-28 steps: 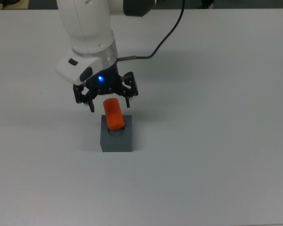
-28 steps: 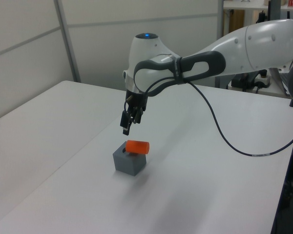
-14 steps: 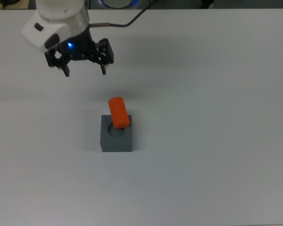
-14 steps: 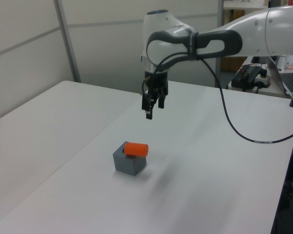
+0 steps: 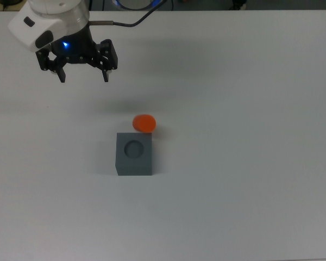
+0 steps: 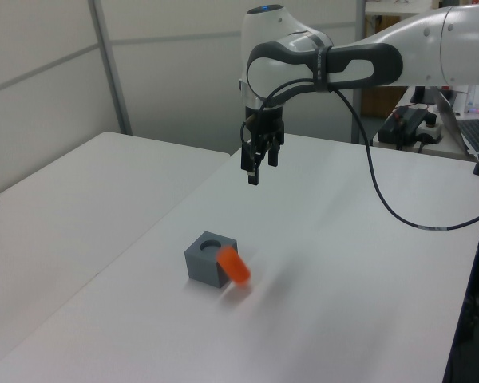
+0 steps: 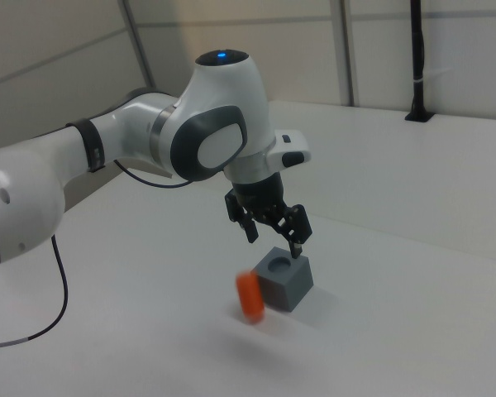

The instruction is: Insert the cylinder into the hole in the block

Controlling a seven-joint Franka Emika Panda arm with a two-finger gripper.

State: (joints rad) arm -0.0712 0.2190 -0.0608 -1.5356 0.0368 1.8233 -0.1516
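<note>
- The end effector (image 5: 82, 75) hangs above the white desk (image 5: 250, 163), fingers spread wide, holding nothing.
- The dark grey cube block (image 5: 134, 154) sits well below it in the top view, its round hole facing up and vacant.
- The small bright orange-red cylinder (image 5: 144, 123) lies outside the hole, just beside the block's edge nearer the end effector.
</note>
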